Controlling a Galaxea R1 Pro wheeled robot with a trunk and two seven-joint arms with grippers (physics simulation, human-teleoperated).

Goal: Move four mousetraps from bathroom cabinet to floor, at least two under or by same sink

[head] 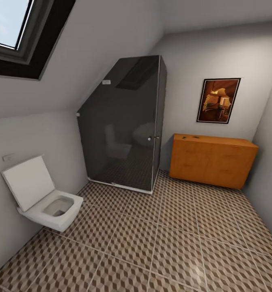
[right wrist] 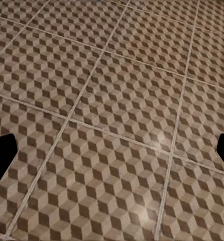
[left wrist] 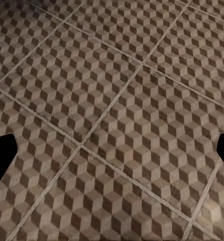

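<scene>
Head view: attic bathroom, sloped ceiling, skylight (head: 10,24) at upper left. Cabinet (head: 212,161) stands against the far wall, in the right corner, orange-brown, flat top, drawers shut as far as can be told. Two small dark specks on its top near the left end (head: 190,138) (too small to name; could be mousetraps, cannot tell). Framed picture (head: 218,100) hangs on the wall above the cabinet. Dark glass shower (head: 126,121) just left of the cabinet, a narrow gap between them. White wall-hung toilet (head: 44,194) with lid up, on the left wall, well apart from the cabinet.

Floor (head: 160,243): cube-pattern tiles in brown, beige and white, pale grout lines, running from the near edge up to the cabinet foot.

Left wrist view: left gripper (left wrist: 112,150) points down at floor (left wrist: 112,100); black finger tips show at both side edges of the picture (left wrist: 1,155), set wide apart, nothing between them — released. Tiles only ahead of and beneath the gripper.

Right wrist view: right gripper (right wrist: 112,153) the same (tips at both edges (right wrist: 1,158), wide gap, nothing held) — released. Floor (right wrist: 112,90) below and ahead, a faint light sheen on the tiles near the gripper.

Cabinet lies well ahead of both grippers, toward the right-hand side
</scene>
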